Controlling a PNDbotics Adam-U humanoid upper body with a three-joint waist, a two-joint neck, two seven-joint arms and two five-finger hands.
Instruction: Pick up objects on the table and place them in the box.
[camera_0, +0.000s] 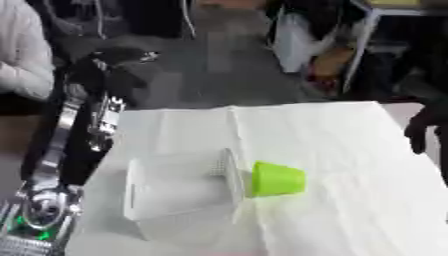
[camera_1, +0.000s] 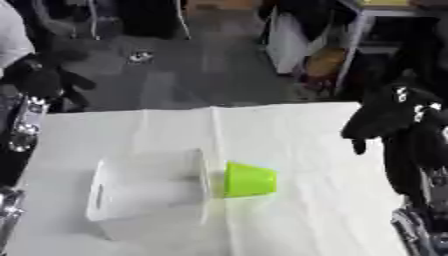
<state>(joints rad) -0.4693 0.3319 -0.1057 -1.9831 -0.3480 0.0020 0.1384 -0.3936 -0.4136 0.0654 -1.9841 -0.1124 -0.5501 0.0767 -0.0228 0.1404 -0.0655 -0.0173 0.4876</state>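
Observation:
A lime-green cup (camera_0: 278, 179) lies on its side on the white-covered table (camera_0: 341, 145), its wide mouth facing left, right against the right wall of a translucent white plastic box (camera_0: 175, 192). Nothing can be made out inside the box. My left hand (camera_0: 112, 72) hangs blurred above the table's far left corner, well away from the cup. My right hand (camera_1: 385, 117) hovers over the table's right edge, level with the far half, its fingers drooping relaxed and holding nothing.
My left arm (camera_0: 74, 145) runs along the table's left edge, beside the box. Beyond the far edge is dark floor with a white frame (camera_1: 350, 55), bags and a person in a pale jacket (camera_0: 22, 55) at the far left.

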